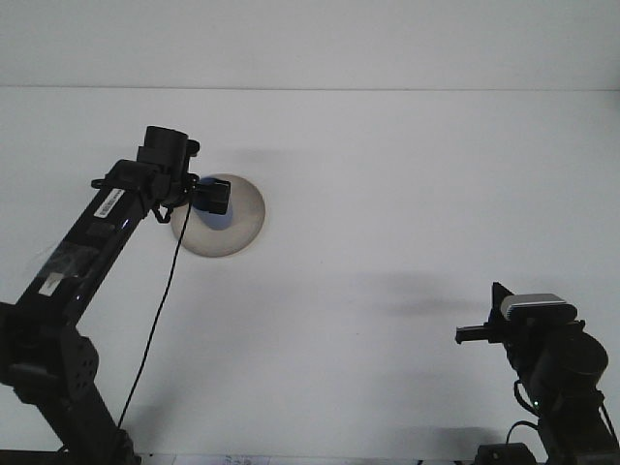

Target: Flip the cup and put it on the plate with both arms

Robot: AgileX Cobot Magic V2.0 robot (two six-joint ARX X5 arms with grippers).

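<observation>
A round beige plate lies on the white table at the left of centre. On it I see a small patch of the blue cup, mostly hidden by my left gripper, which hangs right over it at the plate's left half. Whether the gripper holds the cup or only hovers at it is unclear from here. My right gripper is low at the right, pointing left, far from the plate, with nothing at its tip.
A black cable hangs from the left arm down across the table's left side. The white table stretches wide between the two arms, with a wall edge at the back.
</observation>
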